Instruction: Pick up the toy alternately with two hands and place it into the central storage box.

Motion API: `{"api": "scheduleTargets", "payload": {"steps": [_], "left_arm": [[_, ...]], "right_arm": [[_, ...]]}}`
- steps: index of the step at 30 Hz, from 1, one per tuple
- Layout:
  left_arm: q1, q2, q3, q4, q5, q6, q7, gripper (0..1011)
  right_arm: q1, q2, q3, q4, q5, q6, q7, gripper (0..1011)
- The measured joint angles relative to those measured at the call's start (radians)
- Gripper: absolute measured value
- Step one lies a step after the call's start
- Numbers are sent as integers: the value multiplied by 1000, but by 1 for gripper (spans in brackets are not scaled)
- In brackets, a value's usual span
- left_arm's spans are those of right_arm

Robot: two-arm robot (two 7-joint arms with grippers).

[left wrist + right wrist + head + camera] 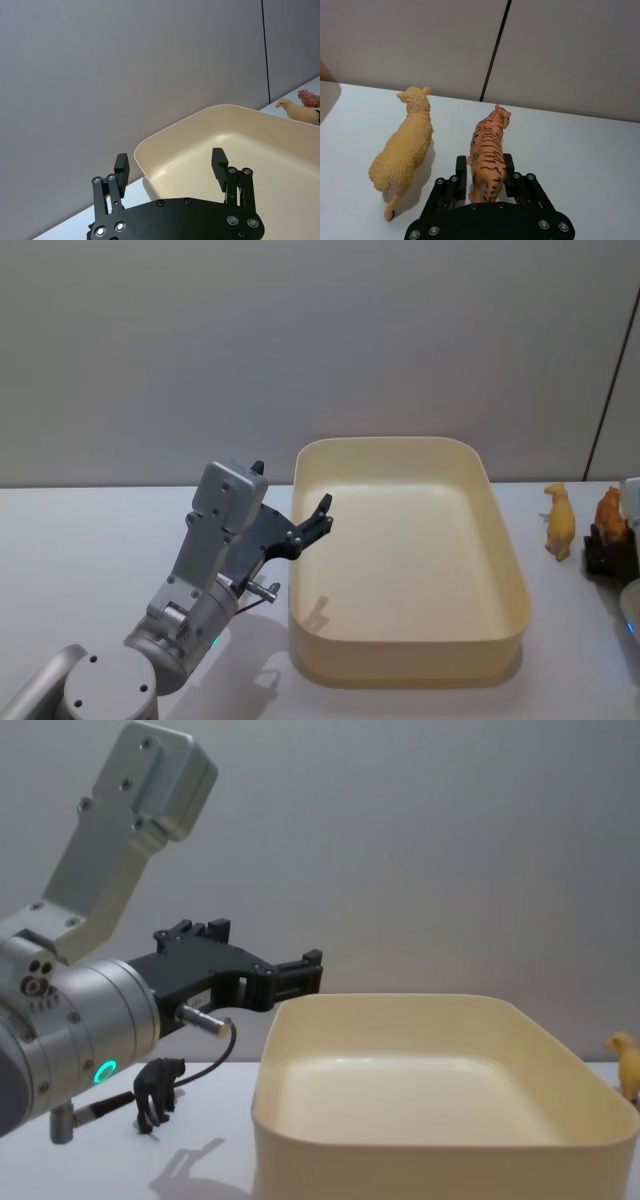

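Observation:
The central storage box (pixel 505 540) is a large cream tub in the middle of the white table, with nothing inside. My left gripper (pixel 295 498) hovers over the box's left rim (pixel 150 150), open and holding nothing between its fingers (pixel 218 162). At the far right, an orange striped tiger toy (pixel 487 157) stands on the table with my right gripper (pixel 485 172) closing on its hindquarters. A yellow woolly sheep toy (pixel 407 142) stands just beside the tiger, apart from the fingers. The tiger (pixel 610 512) and the sheep (pixel 560 522) lie right of the box.
A small black animal toy (pixel 160 1092) stands on the table left of the box, below my left arm. A grey wall runs behind the table. Bare white tabletop lies between the box and the toys on the right.

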Motion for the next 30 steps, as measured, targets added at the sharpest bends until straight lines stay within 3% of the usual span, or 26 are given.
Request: {"api": "scheduleTargets", "payload": {"steps": [4,7,19,30], "left_arm": [[0,0,0,0,0,0,0,1002],[0,0,0,0,0,0,0,1002],[0,0,0,0,0,0,0,1001],[0,0,0,0,0,0,0,1001]], "right_arm": [[-32,13,9,-39,0,5,-4,298],[-72,30,20,-87,2,12,-11,275],[-245,105,69,-298,5,-13,-14,275],[-334,150,96,-430,-7,-88,53,275]]}}
